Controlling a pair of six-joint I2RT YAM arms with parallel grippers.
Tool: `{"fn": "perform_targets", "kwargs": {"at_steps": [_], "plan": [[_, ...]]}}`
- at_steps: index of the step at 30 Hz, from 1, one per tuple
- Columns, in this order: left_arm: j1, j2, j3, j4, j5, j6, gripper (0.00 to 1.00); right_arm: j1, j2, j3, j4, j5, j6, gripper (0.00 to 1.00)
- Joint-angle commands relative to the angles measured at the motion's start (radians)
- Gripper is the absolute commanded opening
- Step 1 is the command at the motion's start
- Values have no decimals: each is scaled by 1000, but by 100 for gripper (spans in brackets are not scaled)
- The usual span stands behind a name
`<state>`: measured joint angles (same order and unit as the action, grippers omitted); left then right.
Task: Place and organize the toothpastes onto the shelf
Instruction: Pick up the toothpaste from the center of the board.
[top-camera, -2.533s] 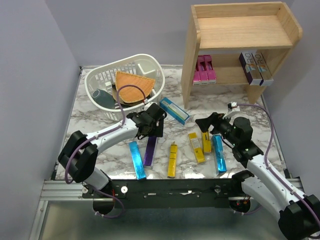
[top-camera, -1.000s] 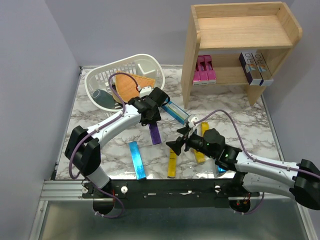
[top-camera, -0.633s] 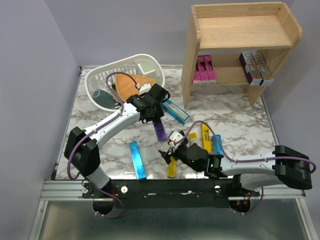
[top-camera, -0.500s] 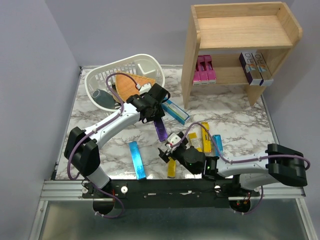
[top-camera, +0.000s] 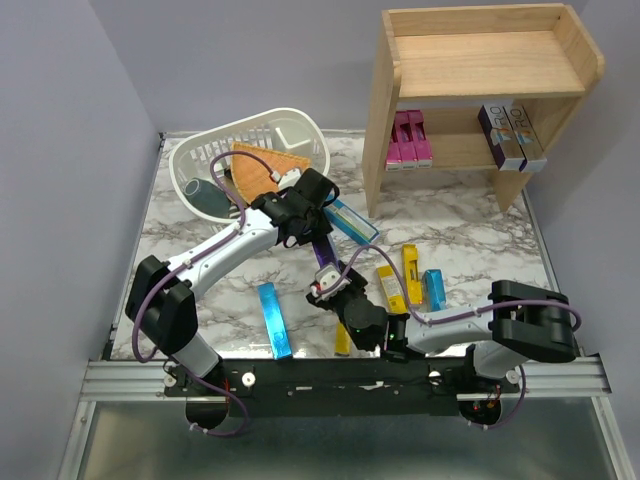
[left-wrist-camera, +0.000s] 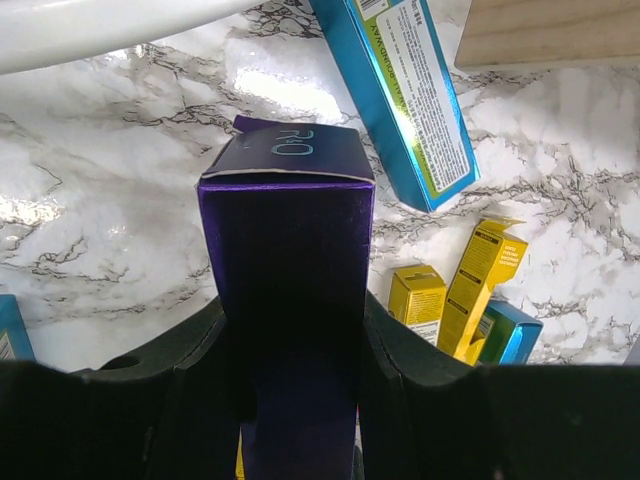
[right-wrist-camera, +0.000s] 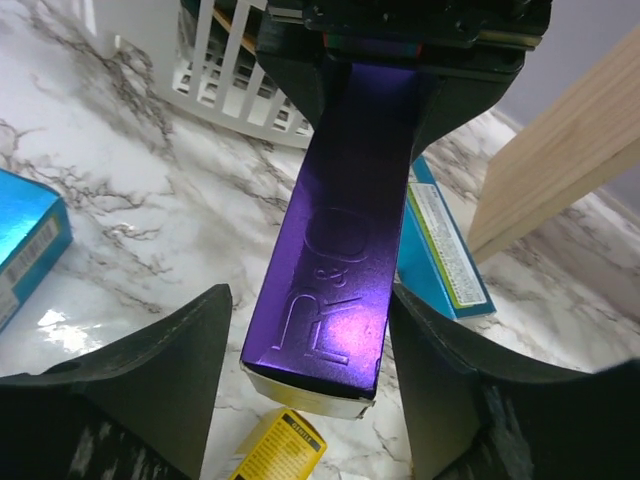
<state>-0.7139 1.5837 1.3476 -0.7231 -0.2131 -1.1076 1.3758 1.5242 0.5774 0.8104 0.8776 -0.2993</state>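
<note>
A glossy purple rectangular toothpaste carton (right-wrist-camera: 345, 250), held in front and left of the light wooden two-tier shelf (top-camera: 379, 130), is pinched at one end by the left gripper (left-wrist-camera: 292, 340), its long axis pointed into the right gripper (right-wrist-camera: 312, 310), whose spread jaws flank its free end.

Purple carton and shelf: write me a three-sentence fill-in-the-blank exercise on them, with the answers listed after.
1. The left gripper is shut on one end of the ___ carton.
2. The right gripper has its jaws ___ on either side of that carton's free end, with a gap showing.
3. The pink cartons stand on the ___ tier of the shelf.

Missing words: purple; open; lower.
</note>
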Motion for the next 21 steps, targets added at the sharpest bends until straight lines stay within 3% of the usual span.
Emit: {"fn": "perform_targets", "kwargs": {"at_steps": [1, 7, 10, 11, 14, 18, 21], "plan": [[-1, -51, -4, 44, 15, -29, 24, 12, 39, 36, 64, 109, -43, 62], [-1, -64, -15, 57, 8, -29, 32, 12, 21, 32, 49, 104, -15, 37], [-1, -77, -22, 77, -2, -26, 55, 12, -2, 44, -13, 95, 35, 29], [-1, -86, -31, 85, -15, -24, 67, 12, -18, 47, -61, 77, 72, 27], [1, -119, -50, 119, -41, -2, 86, 12, -51, 58, -153, 43, 141, 23], [13, -186, -51, 148, -138, 74, 98, 11, -120, 73, -256, 29, 212, 20], [39, -270, -54, 172, -202, 162, 99, 5, -170, 87, -374, 1, 296, 18]]}}
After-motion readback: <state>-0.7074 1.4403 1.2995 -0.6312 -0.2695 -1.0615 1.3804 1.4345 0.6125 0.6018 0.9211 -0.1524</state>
